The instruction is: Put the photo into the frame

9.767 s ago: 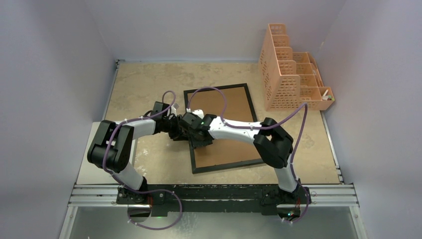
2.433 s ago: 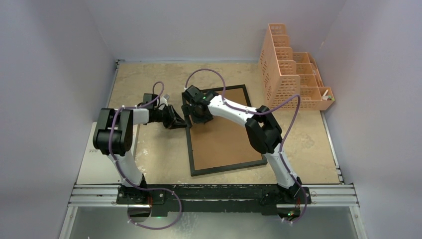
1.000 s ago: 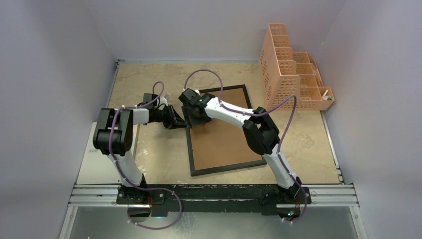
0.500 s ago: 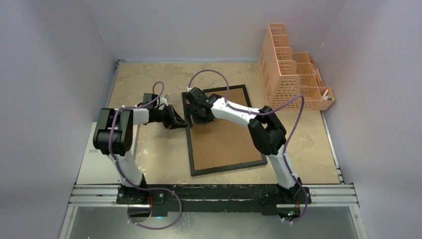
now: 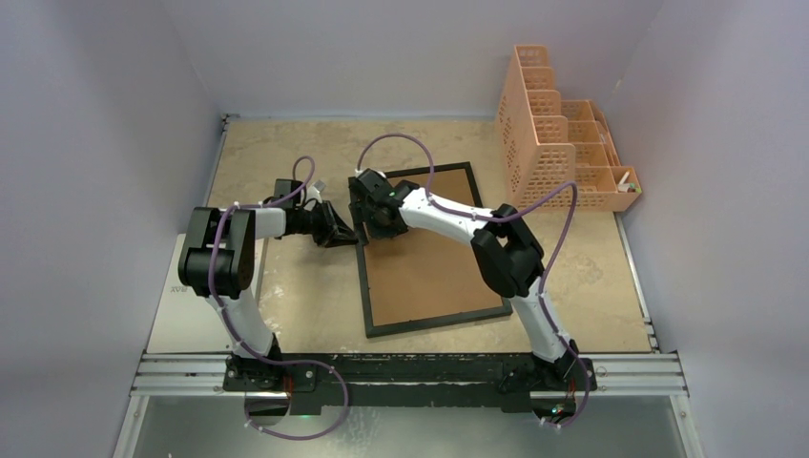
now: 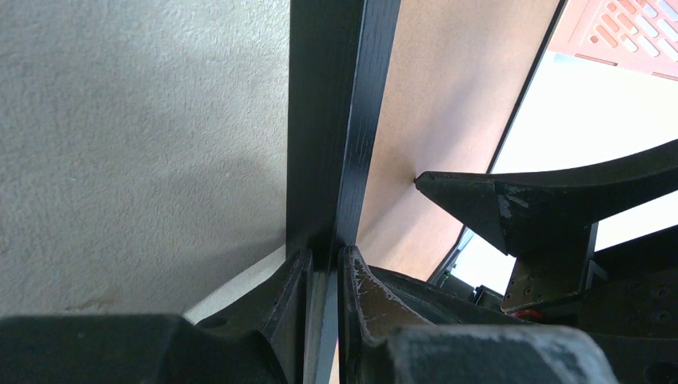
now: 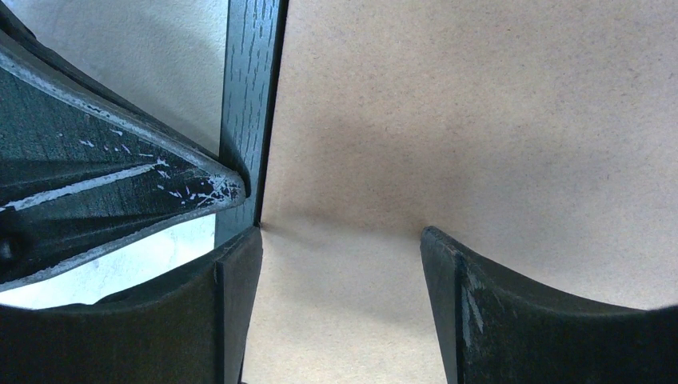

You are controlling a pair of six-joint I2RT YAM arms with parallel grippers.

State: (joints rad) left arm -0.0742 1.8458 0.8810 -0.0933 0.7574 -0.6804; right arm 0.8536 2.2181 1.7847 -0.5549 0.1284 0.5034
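The frame (image 5: 439,321) lies back up on the table, its brown board (image 5: 429,272) filling the black border. My left gripper (image 5: 349,234) is shut on the frame's left rail (image 6: 332,120), with one finger on each side of it. My right gripper (image 5: 375,221) hovers over the board near the far left corner. In the right wrist view it (image 7: 340,240) stands open over bare board (image 7: 480,104), and its left finger (image 7: 236,296) is beside the black rail (image 7: 252,88). The photo is hidden from every view.
A peach mesh organizer (image 5: 558,143) stands at the back right of the table. A pale flat panel (image 5: 172,315) lies off the table's left front. Grey walls close in on three sides.
My right gripper has shifted slightly over the frame's far left corner and opened a little wider. The left gripper has moved toward the back, and the frame has shifted slightly.
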